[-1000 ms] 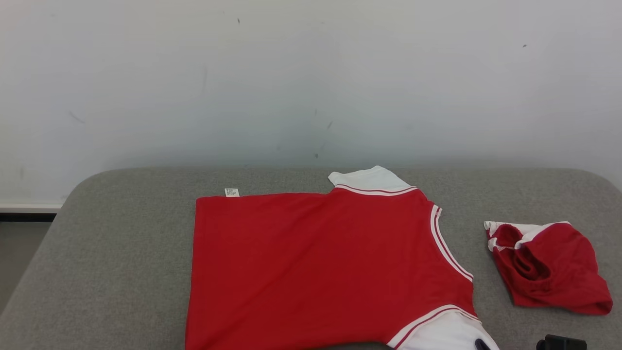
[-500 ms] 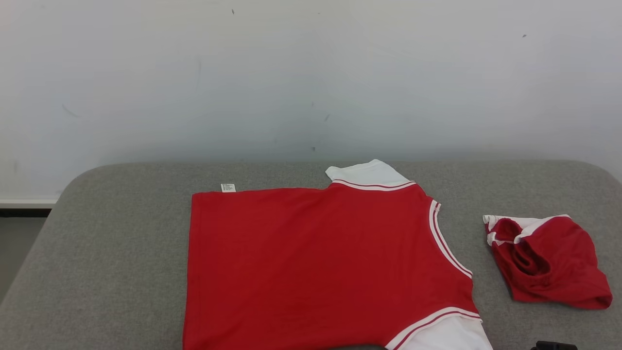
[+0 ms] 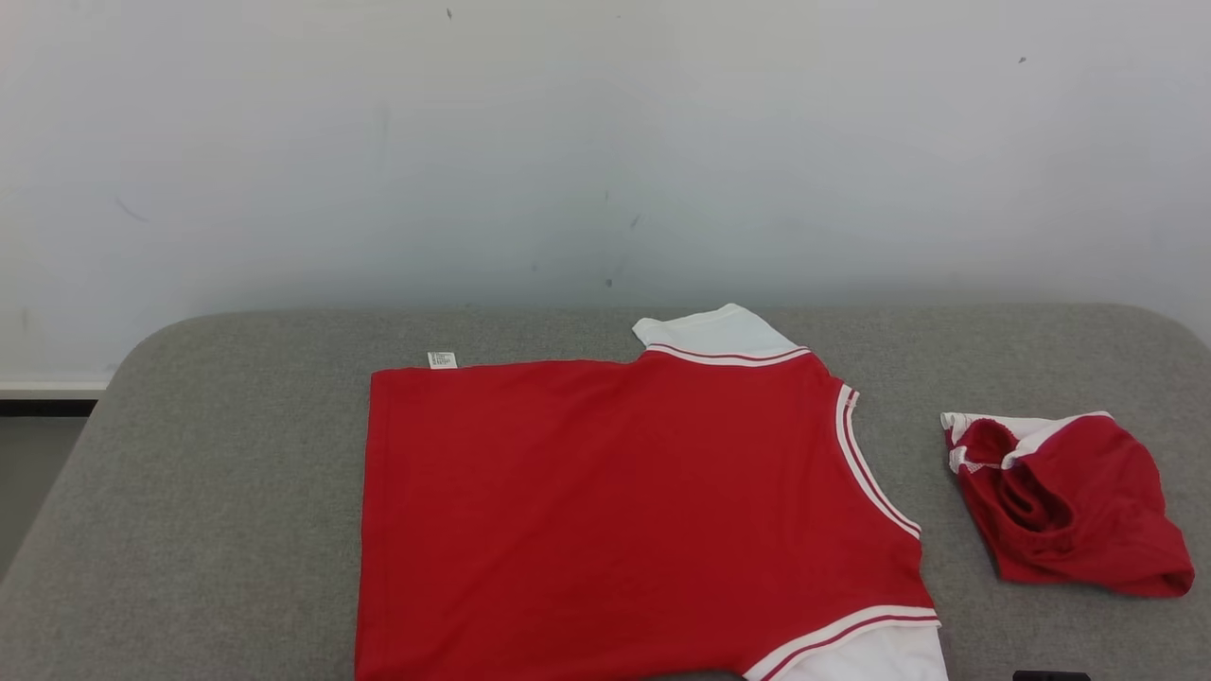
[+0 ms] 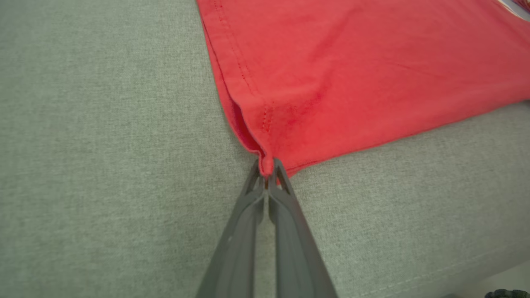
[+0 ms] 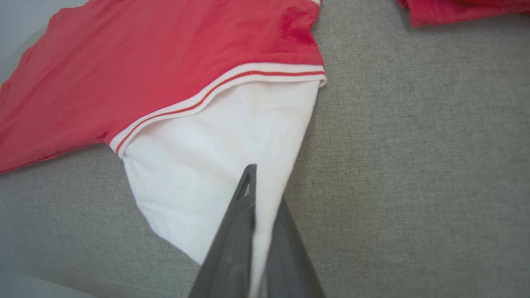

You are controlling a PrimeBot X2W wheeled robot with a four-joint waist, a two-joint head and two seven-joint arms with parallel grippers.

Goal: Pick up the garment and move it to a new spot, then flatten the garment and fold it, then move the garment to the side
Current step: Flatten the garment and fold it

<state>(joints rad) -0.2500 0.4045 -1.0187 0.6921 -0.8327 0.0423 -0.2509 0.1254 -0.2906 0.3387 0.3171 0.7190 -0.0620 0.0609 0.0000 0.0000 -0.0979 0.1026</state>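
The garment (image 3: 615, 511) is a red T-shirt with white sleeves, spread flat on the grey padded table (image 3: 218, 492). In the left wrist view my left gripper (image 4: 267, 167) is shut on the near corner of the red hem (image 4: 352, 74), low over the table. In the right wrist view my right gripper (image 5: 258, 186) is shut on the edge of the near white sleeve (image 5: 215, 140), which runs between the two fingers. A dark bit of that gripper (image 3: 1050, 675) shows at the bottom edge of the head view. The far sleeve (image 3: 719, 333) lies flat.
A second red and white garment (image 3: 1069, 506) lies crumpled on the table to the right of the shirt, also in the right wrist view's top corner (image 5: 455, 10). A pale wall (image 3: 605, 151) stands behind the table. The table's rounded left edge (image 3: 57, 530) drops to the floor.
The whole head picture has drifted slightly up, so the camera moved. The dark gripper part at the bottom right sank toward the edge. The shirt lies as before.
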